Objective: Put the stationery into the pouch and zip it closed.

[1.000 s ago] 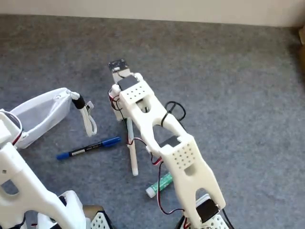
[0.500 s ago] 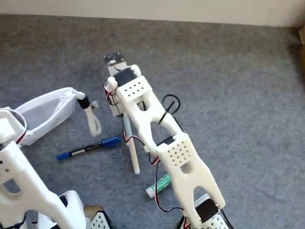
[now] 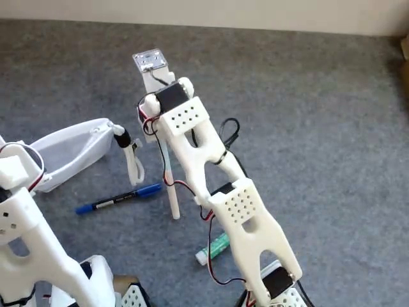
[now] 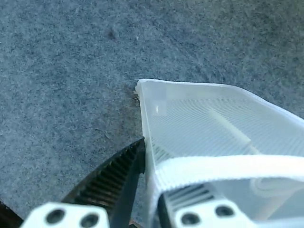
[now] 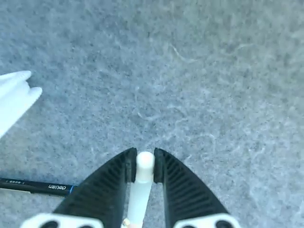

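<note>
A translucent white mesh pouch (image 3: 70, 152) lies at the left with its mouth and black zipper pull (image 3: 121, 135) facing the middle. My left gripper (image 4: 149, 190) is shut on the pouch's (image 4: 209, 128) rim at its near left end. My right gripper (image 5: 142, 164) is shut on the top of a white pen (image 5: 137, 194). That white pen (image 3: 170, 188) hangs tilted under the right arm, just right of the pouch mouth. A blue pen (image 3: 118, 198) lies on the carpet in front of the pouch. Near the right arm's base lies a green and white stick (image 3: 214, 248).
Grey carpet (image 3: 319, 128) covers the whole surface, with open room to the right and far side. The pouch's white strap (image 3: 134, 167) dangles from the zipper end, between the pouch mouth and the white pen. The right arm's cables (image 3: 227, 137) loop beside its links.
The right arm has risen and swung left and farther away, lifting the white pen more upright. The pouch's mouth end and strap have shifted right, toward the pen.
</note>
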You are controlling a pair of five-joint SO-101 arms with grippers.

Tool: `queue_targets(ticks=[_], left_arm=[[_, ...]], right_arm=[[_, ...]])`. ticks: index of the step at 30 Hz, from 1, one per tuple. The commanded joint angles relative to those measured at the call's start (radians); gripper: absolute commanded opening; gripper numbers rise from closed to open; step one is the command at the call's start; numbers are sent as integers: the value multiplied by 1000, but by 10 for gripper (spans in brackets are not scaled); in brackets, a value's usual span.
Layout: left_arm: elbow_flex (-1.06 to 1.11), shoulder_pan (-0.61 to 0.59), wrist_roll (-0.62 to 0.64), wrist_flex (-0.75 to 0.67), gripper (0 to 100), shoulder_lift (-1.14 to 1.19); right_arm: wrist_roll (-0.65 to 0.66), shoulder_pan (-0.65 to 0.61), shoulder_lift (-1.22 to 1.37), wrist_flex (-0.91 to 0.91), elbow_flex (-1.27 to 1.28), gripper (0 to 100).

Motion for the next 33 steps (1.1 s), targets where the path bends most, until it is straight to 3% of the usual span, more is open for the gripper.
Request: queue_targets(ticks=[1,18,24,33], left_arm=[[-16,21,14,-41,5,-12],[-16,21,14,-44,5,-12],[-15,18,14,-57,5,-8],[-15,15,12,-57,5,-12]], right_arm=[[0,8,-38,18,-59,5],[0,44,-39,22,-202,5],[0,47,-193,22,-189,5],[-2,41,-463,21,143,5]])
